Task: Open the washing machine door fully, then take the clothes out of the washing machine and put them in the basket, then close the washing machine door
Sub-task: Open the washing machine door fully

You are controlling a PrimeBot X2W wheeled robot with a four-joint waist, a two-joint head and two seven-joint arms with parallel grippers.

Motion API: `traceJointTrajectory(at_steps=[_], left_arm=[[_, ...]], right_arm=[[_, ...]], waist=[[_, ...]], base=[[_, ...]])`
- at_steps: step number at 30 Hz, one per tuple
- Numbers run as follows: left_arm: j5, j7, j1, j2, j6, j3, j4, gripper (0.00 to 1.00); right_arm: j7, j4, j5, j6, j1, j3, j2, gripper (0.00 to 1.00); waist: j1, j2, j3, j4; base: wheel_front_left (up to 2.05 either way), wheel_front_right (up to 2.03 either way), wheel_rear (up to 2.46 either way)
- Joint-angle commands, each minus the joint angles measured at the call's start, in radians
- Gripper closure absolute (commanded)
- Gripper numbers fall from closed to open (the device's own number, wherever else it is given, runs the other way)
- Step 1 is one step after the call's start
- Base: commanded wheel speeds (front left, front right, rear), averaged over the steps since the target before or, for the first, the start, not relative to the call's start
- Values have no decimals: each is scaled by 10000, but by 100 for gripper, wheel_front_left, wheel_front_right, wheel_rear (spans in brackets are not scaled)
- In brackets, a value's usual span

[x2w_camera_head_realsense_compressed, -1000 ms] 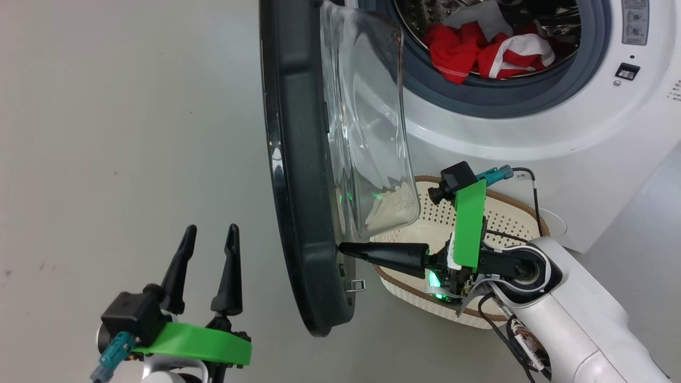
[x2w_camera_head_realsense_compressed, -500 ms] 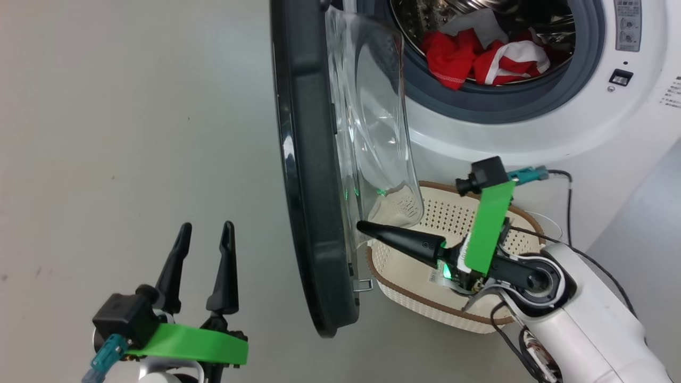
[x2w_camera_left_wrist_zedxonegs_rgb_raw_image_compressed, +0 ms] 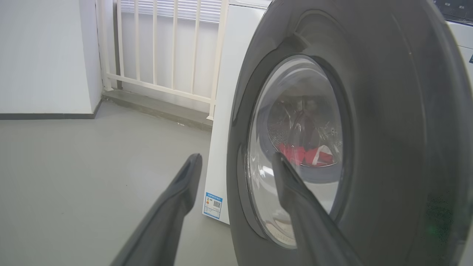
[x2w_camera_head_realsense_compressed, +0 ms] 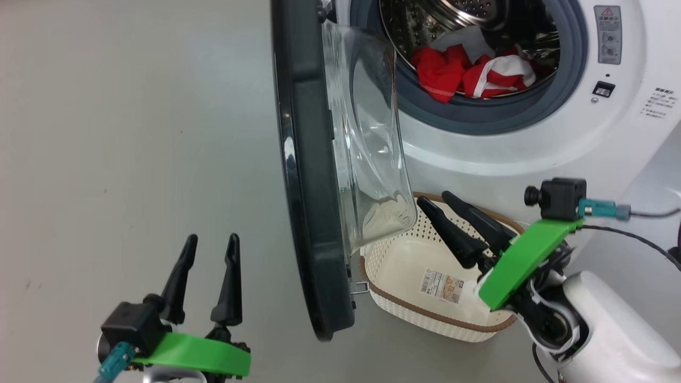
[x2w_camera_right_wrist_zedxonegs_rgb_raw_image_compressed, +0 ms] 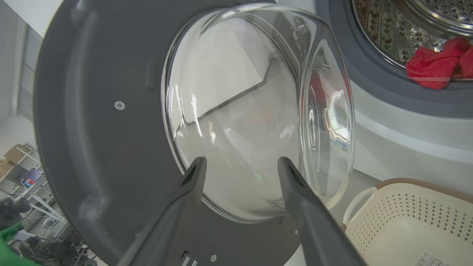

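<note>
Washing machine [x2w_camera_head_realsense_compressed: 532, 143] at 1 o'clock, the clothes [x2w_camera_head_realsense_compressed: 468, 74] heaped in its drum. Basket [x2w_camera_head_realsense_compressed: 396, 260] at 5 o'clock on the floor, paper label [x2w_camera_head_realsense_compressed: 444, 285] on its bottom. Washing machine door [x2w_camera_head_realsense_compressed: 303, 186] stands edge-on at centre, its glass overhanging the basket's rim. Right gripper [x2w_camera_head_realsense_compressed: 433, 197] is above the basket, fingers apart, gripping nothing. Left gripper [x2w_camera_head_realsense_compressed: 212, 236] at 7 o'clock is likewise apart, over bare floor [x2w_camera_head_realsense_compressed: 133, 133].

One washing machine [x2w_camera_head_realsense_compressed: 532, 149] stood at upper right, with one round door [x2w_camera_head_realsense_compressed: 303, 159] at centre. One basket [x2w_camera_head_realsense_compressed: 425, 314] at lower right held one paper label [x2w_camera_head_realsense_compressed: 440, 285]. The clothes [x2w_camera_head_realsense_compressed: 468, 74] formed one red-and-white heap, their number unclear. Two claws showed, the left claw [x2w_camera_head_realsense_compressed: 212, 236] and the right claw [x2w_camera_head_realsense_compressed: 433, 196], each with two fingers [x2w_camera_head_realsense_compressed: 230, 276].
</note>
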Motion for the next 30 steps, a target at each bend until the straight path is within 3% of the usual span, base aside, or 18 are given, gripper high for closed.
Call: traceJointTrajectory(at_steps=[1,12,25,30], left_arm=[[271,-76,81,173,-61,332,-222,0],[537,-76,353,173,-69,425,-367,0],[489,-76,492,173,114,301,-567,0],[376,-76,519,173,191,255,-620,0]], right_arm=[[-781,-102,-893,77,184,228,-53,0],[-3250,459,-4291,77,1007,-466,373,0],[-3991,-288,-8333,77,2327,-2242,1643,0],[-4015,-733,-8930,77,2786,-2739,2025,0]], waist=[[0,0,-154,-64],[0,0,-378,-184],[0,0,-416,-188],[0,0,-421,-161]], base=[[0,0,0],[0,0,0],[0,0,0],[0,0,0]])
